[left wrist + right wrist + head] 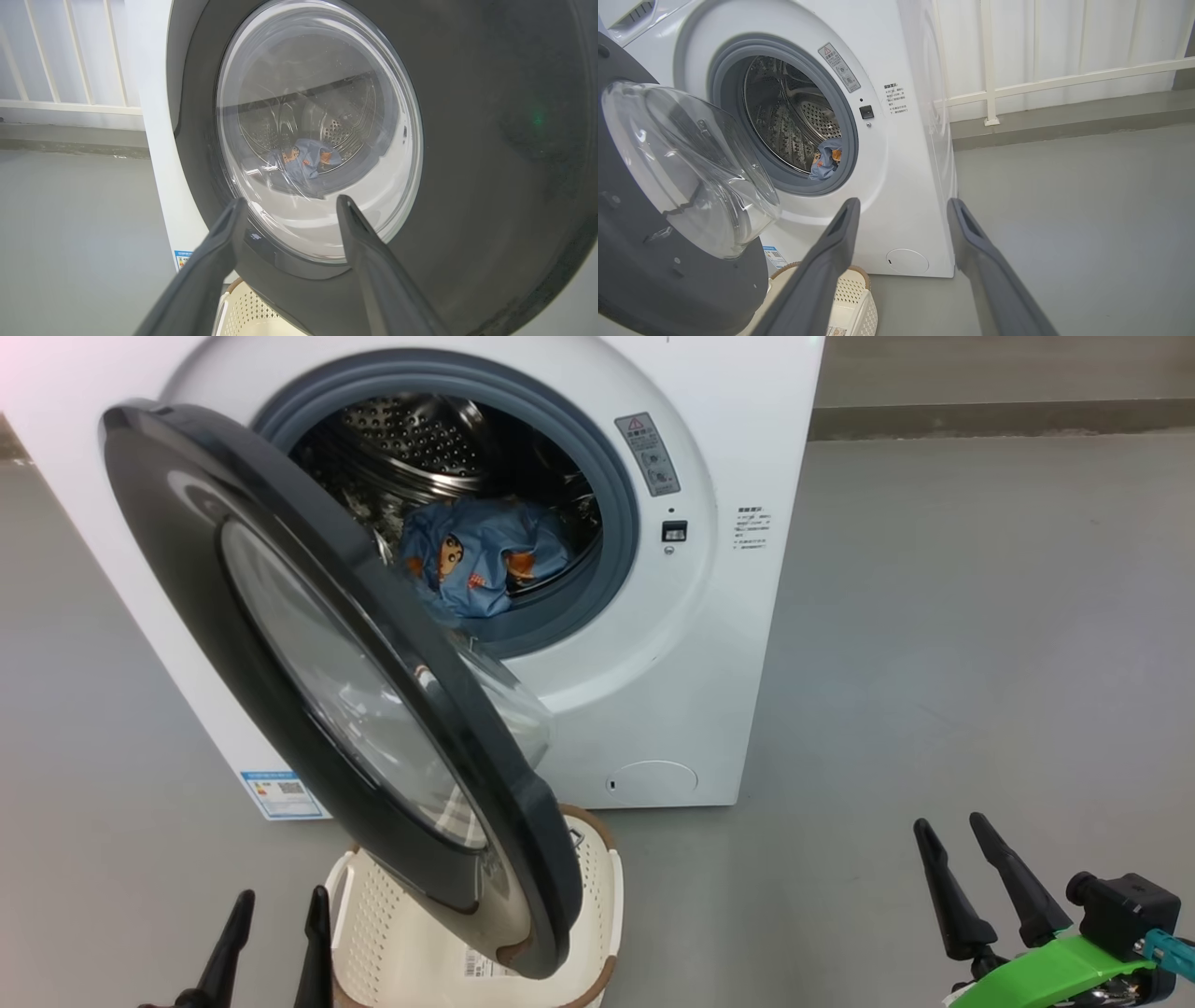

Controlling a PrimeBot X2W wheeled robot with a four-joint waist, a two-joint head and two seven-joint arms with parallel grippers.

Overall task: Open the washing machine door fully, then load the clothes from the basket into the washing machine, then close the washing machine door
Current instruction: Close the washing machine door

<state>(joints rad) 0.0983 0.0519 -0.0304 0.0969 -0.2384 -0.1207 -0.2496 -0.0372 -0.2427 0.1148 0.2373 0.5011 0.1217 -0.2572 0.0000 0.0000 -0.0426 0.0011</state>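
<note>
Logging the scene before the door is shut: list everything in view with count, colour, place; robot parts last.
washer: 1, white, on floor
door: 1, black rim, clear glass, open above basket
clothes: 1 bundle, light blue, in drum
basket: 1, cream, brown rim, floor under door
label: 1, blue, washer front lower left
flap: 1, white, washer front lower right
sticker: 1, grey, right of drum opening
floor: 1, grey, around washer
railing: 1, white, beyond washer
left gripper: 1, dark, open, head view lower left
right gripper: 1, dark, open, head view lower right
</note>
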